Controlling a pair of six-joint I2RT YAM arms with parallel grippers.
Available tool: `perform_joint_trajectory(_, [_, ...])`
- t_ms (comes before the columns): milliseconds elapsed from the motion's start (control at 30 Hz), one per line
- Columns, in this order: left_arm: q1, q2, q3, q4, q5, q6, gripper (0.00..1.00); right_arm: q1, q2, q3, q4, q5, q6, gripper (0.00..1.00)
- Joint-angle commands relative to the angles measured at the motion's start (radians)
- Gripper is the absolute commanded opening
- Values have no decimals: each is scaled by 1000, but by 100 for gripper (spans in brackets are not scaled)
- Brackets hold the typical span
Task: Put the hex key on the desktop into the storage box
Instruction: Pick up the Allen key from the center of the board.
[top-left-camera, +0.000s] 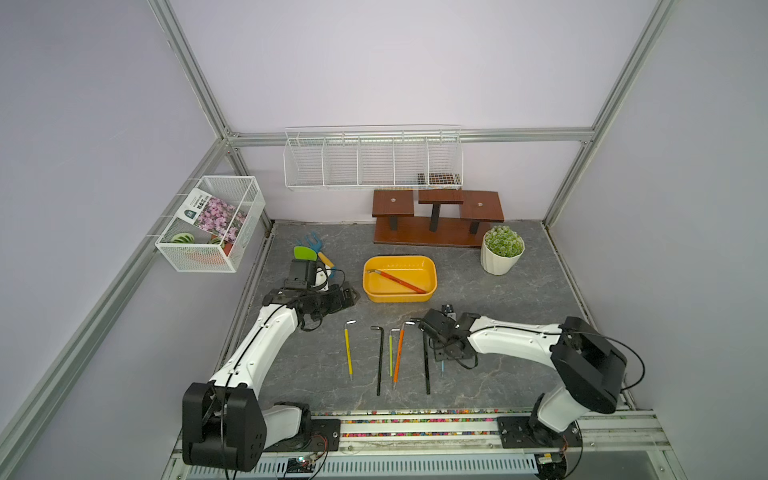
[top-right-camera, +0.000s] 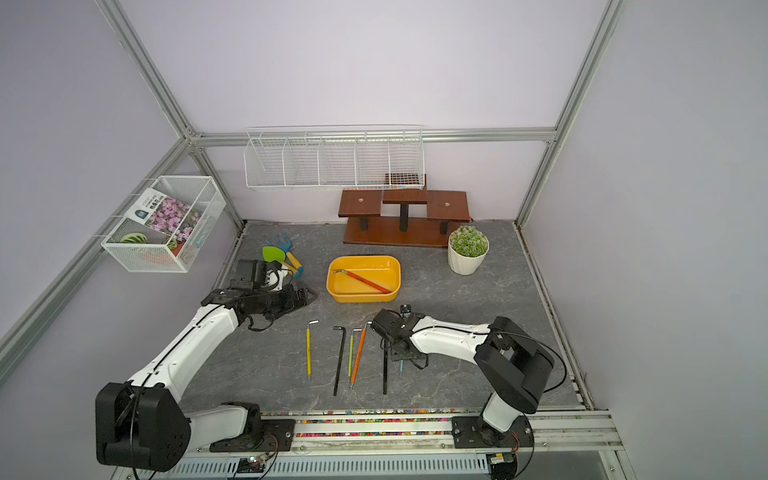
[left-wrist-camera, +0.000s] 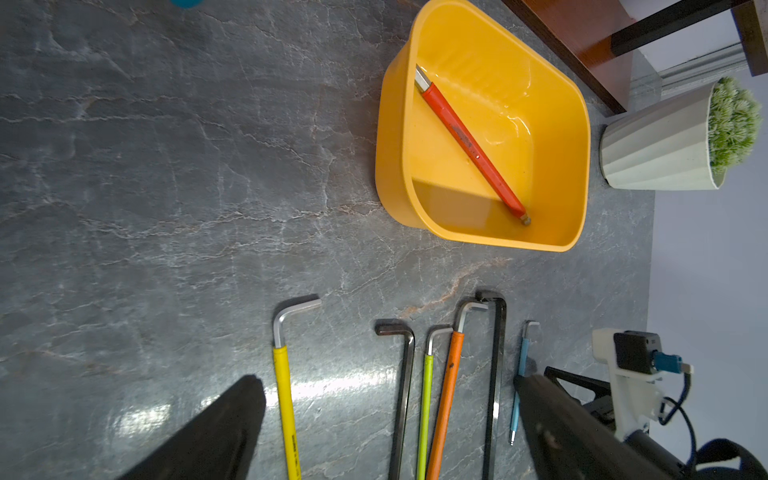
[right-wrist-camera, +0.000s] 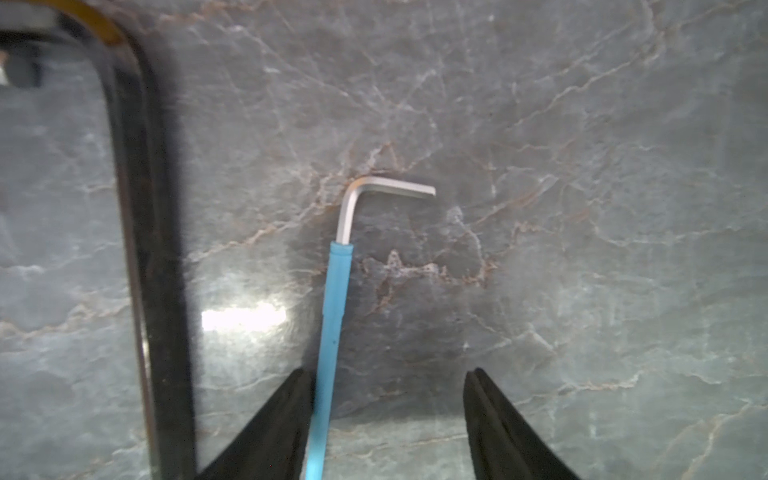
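Progress: one red hex key (top-left-camera: 401, 281) lies in storage box (top-left-camera: 399, 258); row of keys (top-left-camera: 380, 361), six incl. blue hex key (right-wrist-camera: 332, 316), not yet moved off desktop (top-left-camera: 498, 299). R gripper (right-wrist-camera: 389, 374) low over blue hex key, jaws spread, sleeve against one finger, no pinch. L gripper (left-wrist-camera: 386, 379) spread wide, empty, near box.

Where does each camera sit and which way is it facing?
Top views: high behind the robot, looking down onto the desktop; left arm, right arm.
Left wrist: toward the storage box and hex keys; open left gripper.
Right wrist: low over the blue hex key; open right gripper.
Shared: both wrists see the blue hex key.
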Motion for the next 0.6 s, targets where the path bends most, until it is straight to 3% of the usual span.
perform_joint_trajectory(0, [-8,-16,-3,-11,-5,10,100,7,-10,-26,29,-30,25,62])
perform_joint_trajectory(333, [-8,-16,-3,-11,-5,11,100,26,55,-6,49,-3,38,56])
perform_joint_trajectory(567, [-9,-18,-2,-12,-9,11,100,42,98,-20,51,20,52,34])
